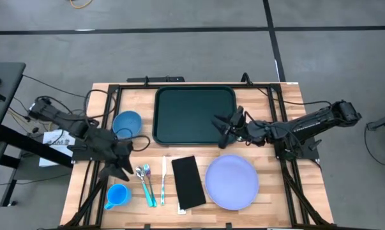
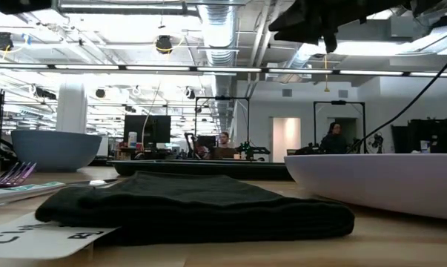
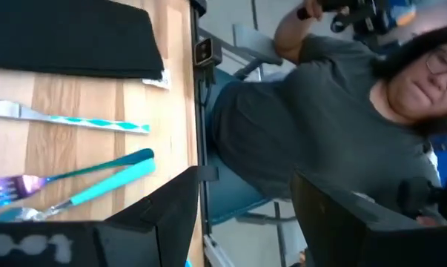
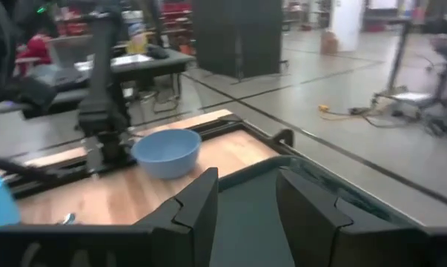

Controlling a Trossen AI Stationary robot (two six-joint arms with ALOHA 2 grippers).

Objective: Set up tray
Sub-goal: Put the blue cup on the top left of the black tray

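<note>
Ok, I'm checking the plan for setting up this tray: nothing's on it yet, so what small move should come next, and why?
Probably swing the right gripper, open and empty over the edge of the bare dark green plastic tray, toward the round lavender plate nearby and lower onto its rim. The plate lies closest to that arm, while the left gripper, also open, hangs near the cutlery.

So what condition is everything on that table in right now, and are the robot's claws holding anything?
tray: empty, flat on the table
bowl: upright, empty, left of the tray
cup: upright, near the front edge
plate: empty, off the tray
napkin: folded, flat
cutlery: lying loose beside the napkin
left gripper: open, empty
right gripper: open, empty, over the tray's right edge
</note>
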